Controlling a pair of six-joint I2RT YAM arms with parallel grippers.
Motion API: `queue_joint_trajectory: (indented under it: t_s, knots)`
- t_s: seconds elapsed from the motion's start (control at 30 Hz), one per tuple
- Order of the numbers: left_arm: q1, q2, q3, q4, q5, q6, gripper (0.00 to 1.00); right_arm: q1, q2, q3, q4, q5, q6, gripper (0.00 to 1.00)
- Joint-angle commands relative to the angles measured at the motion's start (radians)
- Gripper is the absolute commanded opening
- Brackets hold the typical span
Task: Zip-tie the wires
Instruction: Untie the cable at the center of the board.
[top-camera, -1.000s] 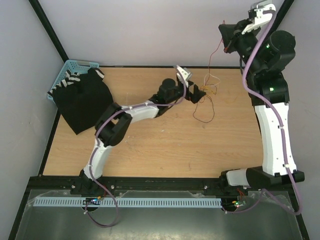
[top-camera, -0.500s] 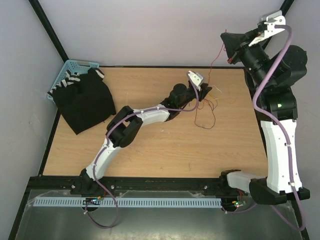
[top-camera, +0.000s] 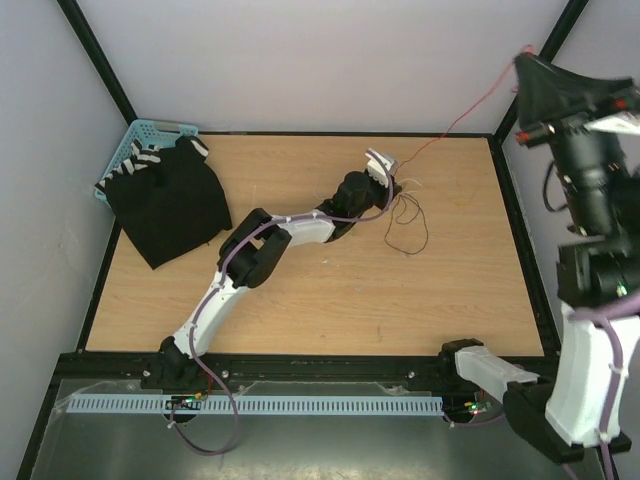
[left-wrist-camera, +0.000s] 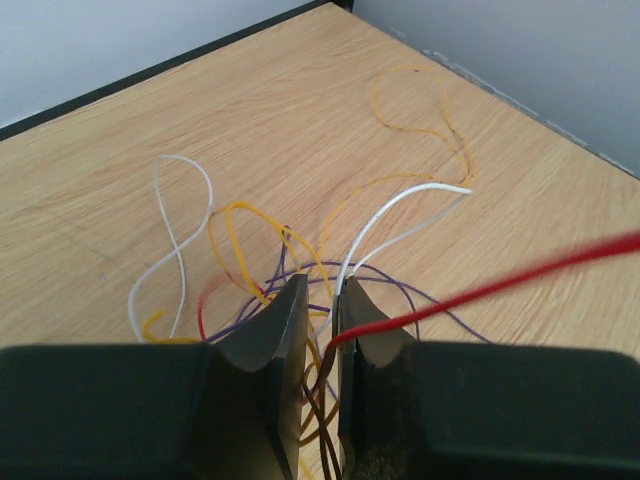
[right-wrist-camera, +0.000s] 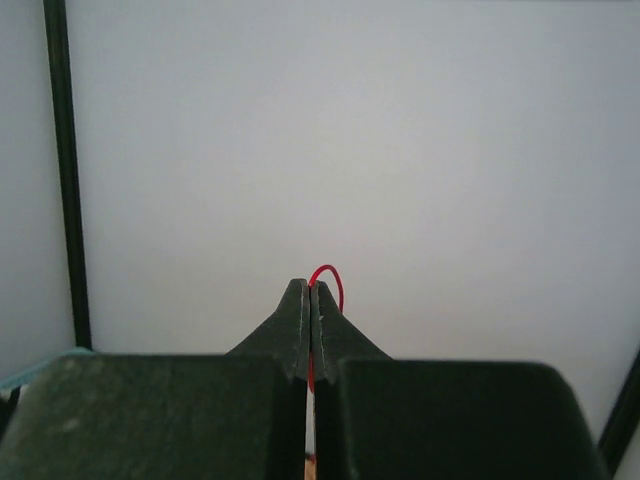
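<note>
Left claw (left-wrist-camera: 320, 295), black hard plastic with wedge-shaped fingers, sits low at the far middle of the worktop (top-camera: 330, 300), jaws narrowed to a slit and pinching several strands of the wires (left-wrist-camera: 296, 250). Right claw (right-wrist-camera: 308, 290) is raised high above the far right corner, jaws pressed flat together on one red strand (left-wrist-camera: 500, 286). Pale matte wood grain covers the rectangular worktop, which is edged by a black frame; bare wood spreads across its near half. At the far left corner a crumpled black cloth (top-camera: 165, 205) partly covers a light blue lattice basket (top-camera: 135, 135). Hair-thin and glossy, the wires curl in loose white, yellow-orange, brown and purple loops just beyond the left claw. From that claw's jaws the red strand runs taut through the air to the right claw, where a small loop pokes past the fingertips.
</note>
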Motion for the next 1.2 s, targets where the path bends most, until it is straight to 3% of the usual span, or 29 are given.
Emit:
queue_joint_trajectory:
  t_s: [0.0,0.27,0.5,0.6,0.8,1.07,1.17]
  knots:
    - [0.026,0.008,0.043,-0.023,-0.009,-0.042,0.19,0.001,-0.123,0.007,0.031,0.123,-0.045,0.0]
    - [0.059,0.05,0.133,-0.157,-0.011,-0.079,0.22,0.001,-0.242,-0.09,0.014,0.264,-0.071,0.0]
    - [0.114,0.11,0.253,-0.299,0.026,-0.21,0.27,0.001,-0.239,-0.054,-0.009,0.309,-0.092,0.0]
    - [0.128,0.136,0.317,-0.389,0.017,-0.199,0.27,0.0,-0.245,-0.042,-0.014,0.417,-0.109,0.0]
    - [0.161,0.163,0.337,-0.403,0.022,-0.251,0.28,0.001,-0.289,-0.033,-0.014,0.522,-0.175,0.0]
    - [0.164,0.091,0.283,-0.397,0.079,-0.182,0.42,0.003,-0.252,-0.07,-0.081,0.424,-0.154,0.0]
    - [0.173,0.047,0.248,-0.391,0.12,-0.162,0.55,0.003,-0.234,-0.082,-0.093,0.363,-0.132,0.0]
